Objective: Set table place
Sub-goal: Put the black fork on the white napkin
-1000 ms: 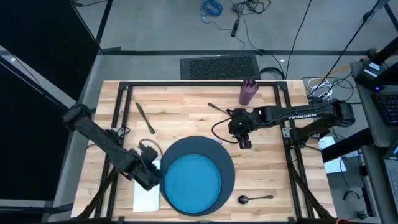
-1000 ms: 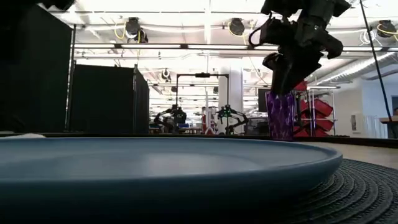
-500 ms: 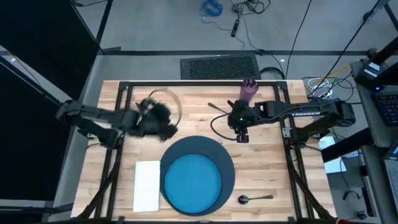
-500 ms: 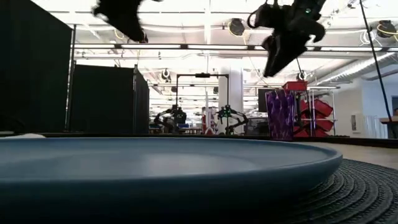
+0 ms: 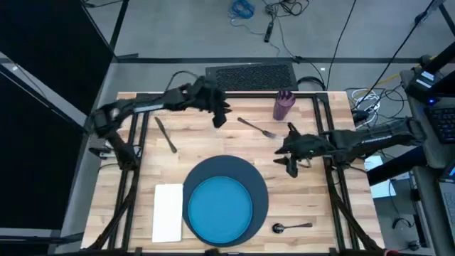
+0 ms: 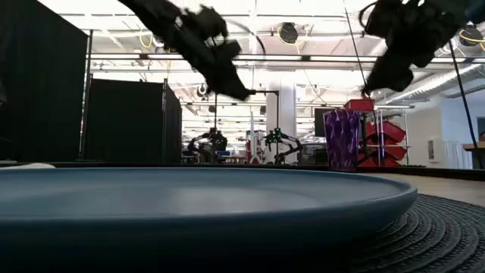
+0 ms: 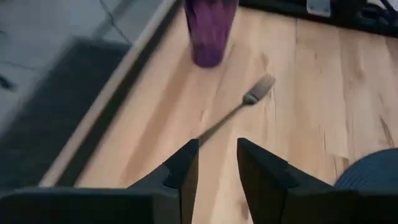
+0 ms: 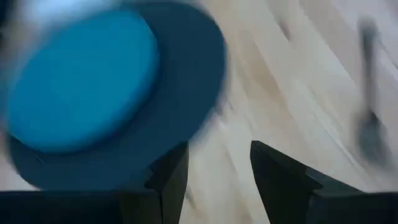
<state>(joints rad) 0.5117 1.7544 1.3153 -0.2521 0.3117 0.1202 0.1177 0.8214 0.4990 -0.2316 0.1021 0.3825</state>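
the large table (image 5: 213, 153) of light wooden planks with a black metal frame carries a big dark slate-blue round charger (image 5: 261, 200) near its front edge, with a smaller bright blue plate (image 5: 219, 209) lying on it. a white cloth napkin (image 5: 168, 212) lies flat just beside the charger's left side. a dark knife (image 5: 166, 134) lies on the wood toward the left rear, a dark fork (image 5: 257, 128) lies at a slant near the rear middle, and a dark spoon (image 5: 291, 227) lies by the front right, near the charger. a small purple cup (image 5: 284, 104) stands upright at the rear edge, right of the fork.

the left tool (image 5: 219, 116) hangs above the rear of the table, left of the fork and cup; its fingers (image 7: 183, 171) stand a narrow gap apart with nothing between them. the right tool (image 5: 289, 163) is over the right side of the table, between the fork and the spoon, its fingers (image 8: 171, 171) moderately apart and empty.
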